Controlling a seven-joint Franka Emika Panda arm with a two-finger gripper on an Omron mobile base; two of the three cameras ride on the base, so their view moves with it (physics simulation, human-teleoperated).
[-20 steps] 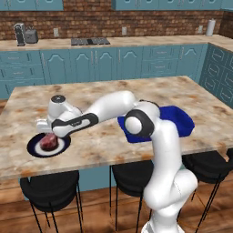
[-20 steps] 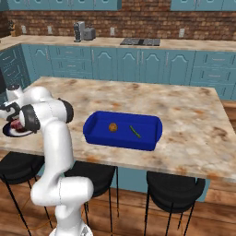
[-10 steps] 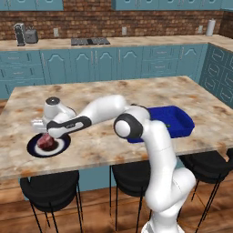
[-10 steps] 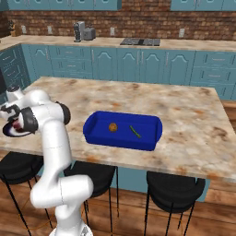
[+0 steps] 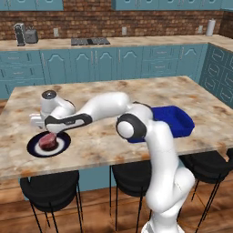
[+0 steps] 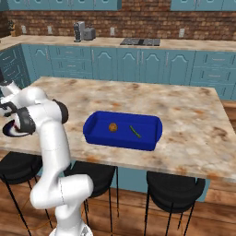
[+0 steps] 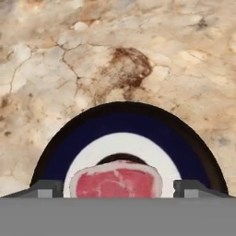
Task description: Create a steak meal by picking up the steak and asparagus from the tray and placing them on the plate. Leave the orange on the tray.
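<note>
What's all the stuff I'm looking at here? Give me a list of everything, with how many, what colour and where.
steak: one, pinkish red with pale edges, lying on the plate
plate: one, dark navy rim with a white ring, near the counter's left front edge
tray: one, bright blue, on the counter to the right of the arm
orange: one, orange-brown, in the tray's left half
asparagus: one, green, in the tray to the right of the orange
counter: one, marbled beige island top
stools: several, black, under the counter's front edge
back cabinets: a teal row along the brick wall
arm: one, white with dark joints
claw: one, open, fingertips either side of the steak
</note>
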